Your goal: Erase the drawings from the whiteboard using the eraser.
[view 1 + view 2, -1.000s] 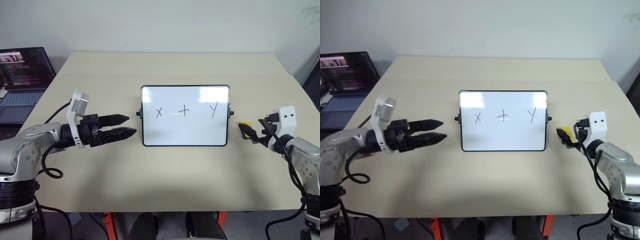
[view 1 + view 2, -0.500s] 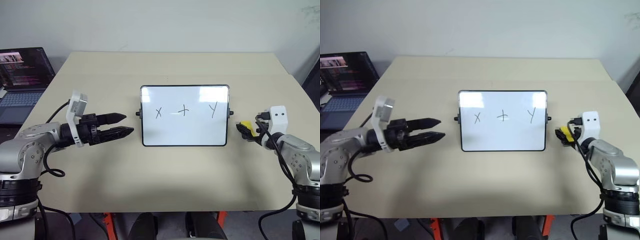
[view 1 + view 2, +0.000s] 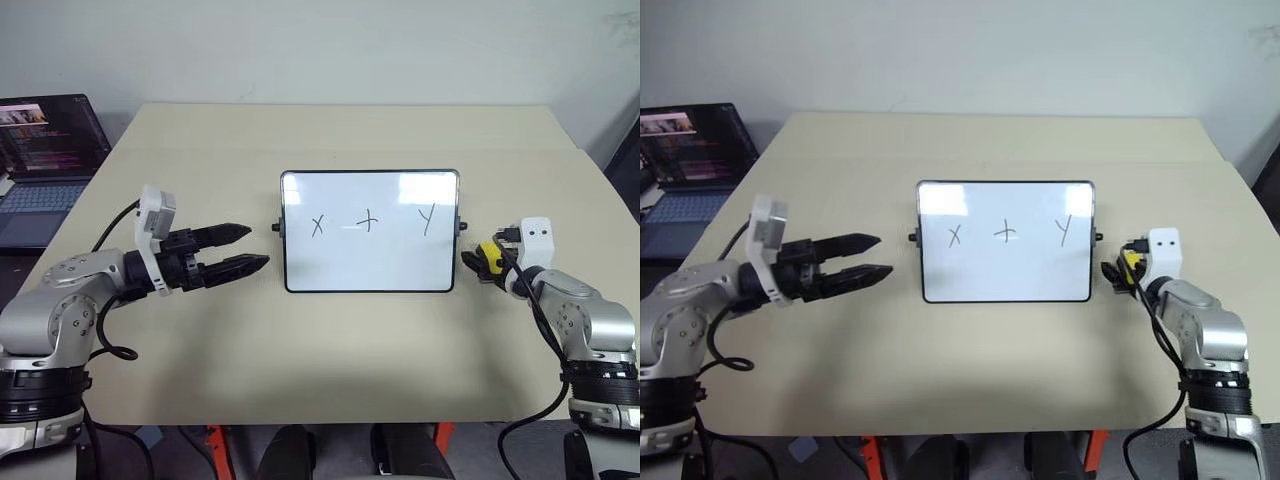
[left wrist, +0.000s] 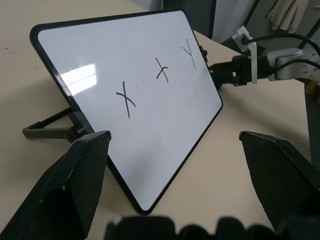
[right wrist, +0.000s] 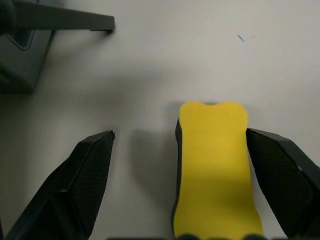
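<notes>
1. The right gripper (image 5: 181, 185) has its two black fingers spread wide, one on each side of the eraser (image 5: 214, 165). The yellow block lies flat on the table (image 3: 330, 360) between them, close against one finger and with a clear gap to the other. Nothing is pinched yet; the eraser looks unlifted.
2. The left gripper (image 3: 256, 248) also stands open and empty, its fingers pointing towards the left edge of the whiteboard (image 3: 340, 270) and stopping just short of it.
3. The whiteboard stands propped on its rear stand in the middle of the table, tilted back. The eraser sits just beside its right edge, near the side knob.
4. The drawings (image 3: 369, 220), an X, a plus and a Y, run in a row across the board, all crisp and untouched.
5. Judged from this, the task is at its very start: no mark is wiped. What remains is closing on the eraser, lifting it, and wiping all three marks.
6. A laptop (image 3: 45, 150) sits well off to the left, beyond the table's edge.
</notes>
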Motion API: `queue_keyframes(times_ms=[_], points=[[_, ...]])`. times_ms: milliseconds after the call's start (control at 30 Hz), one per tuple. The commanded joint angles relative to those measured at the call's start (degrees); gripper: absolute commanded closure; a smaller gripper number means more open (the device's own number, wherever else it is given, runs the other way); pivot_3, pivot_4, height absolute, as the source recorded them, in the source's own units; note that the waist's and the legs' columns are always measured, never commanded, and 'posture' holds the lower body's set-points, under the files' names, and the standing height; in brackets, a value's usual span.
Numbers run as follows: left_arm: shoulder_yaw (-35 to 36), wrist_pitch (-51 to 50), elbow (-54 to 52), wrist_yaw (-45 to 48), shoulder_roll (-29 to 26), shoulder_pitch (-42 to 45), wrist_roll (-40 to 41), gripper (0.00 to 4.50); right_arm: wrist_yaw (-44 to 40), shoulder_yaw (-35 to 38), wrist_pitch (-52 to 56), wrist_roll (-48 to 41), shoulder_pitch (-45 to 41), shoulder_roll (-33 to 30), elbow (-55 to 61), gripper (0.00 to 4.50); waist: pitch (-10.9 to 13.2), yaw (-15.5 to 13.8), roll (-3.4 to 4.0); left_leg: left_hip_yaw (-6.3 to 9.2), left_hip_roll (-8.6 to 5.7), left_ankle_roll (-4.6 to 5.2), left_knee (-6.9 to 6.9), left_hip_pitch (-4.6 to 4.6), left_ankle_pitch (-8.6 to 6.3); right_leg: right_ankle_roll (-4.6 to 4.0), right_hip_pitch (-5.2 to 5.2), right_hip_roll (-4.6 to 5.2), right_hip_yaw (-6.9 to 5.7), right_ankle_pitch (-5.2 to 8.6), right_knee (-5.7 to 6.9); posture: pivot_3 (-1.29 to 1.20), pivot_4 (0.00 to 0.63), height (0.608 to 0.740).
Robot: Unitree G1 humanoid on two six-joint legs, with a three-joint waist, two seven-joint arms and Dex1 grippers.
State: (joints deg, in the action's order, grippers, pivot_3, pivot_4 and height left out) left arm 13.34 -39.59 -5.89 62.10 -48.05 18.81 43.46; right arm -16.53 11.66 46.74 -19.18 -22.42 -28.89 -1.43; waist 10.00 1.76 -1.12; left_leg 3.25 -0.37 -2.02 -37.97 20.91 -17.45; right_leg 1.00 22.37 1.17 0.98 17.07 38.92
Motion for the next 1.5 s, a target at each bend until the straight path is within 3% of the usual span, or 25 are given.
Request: queue_keyframes(times_ms=[33, 633, 1500], points=[[0.10, -0.32, -2.66, 2.27, -0.80, 0.93, 1.40, 0.00, -0.62, 0.23, -2.19, 0.68, -1.72, 0.08, -1.04, 0.03, 0.00, 0.01, 0.00, -0.01, 0.00, 0.00, 0.00, 0.00, 0.00, 0.00, 0.00, 0.00, 0.01, 0.00, 0.00, 0.00, 0.150, 0.740], [-2.59, -0.50, -0.35, 4.12, 0.03, 6.12, -0.19, 0.00, 1.34, 2.55, -2.67, 1.62, -2.54, 1.69, -2.80, 0.03, 0.00, 0.06, 0.00, -0.01, -0.01, 0.00, -0.01, 0.00, 0.00, 0.00, 0.00, 0.00, 0.01, 0.00, 0.02, 0.00, 0.150, 0.740], [-1.95, -0.24, -0.37, 3.98, 0.04, 5.74, -0.77, 0.00, 3.12, 2.93, -2.22, 1.77, -3.96, 2.98, -4.12, 0.03, 0.00, 0.06, 0.00, -0.01, 0.00, 0.00, -0.01, -0.01, 0.00, 0.00, 0.00, 0.00, 0.00, 0.00, 0.03, 0.00, 0.150, 0.740]])
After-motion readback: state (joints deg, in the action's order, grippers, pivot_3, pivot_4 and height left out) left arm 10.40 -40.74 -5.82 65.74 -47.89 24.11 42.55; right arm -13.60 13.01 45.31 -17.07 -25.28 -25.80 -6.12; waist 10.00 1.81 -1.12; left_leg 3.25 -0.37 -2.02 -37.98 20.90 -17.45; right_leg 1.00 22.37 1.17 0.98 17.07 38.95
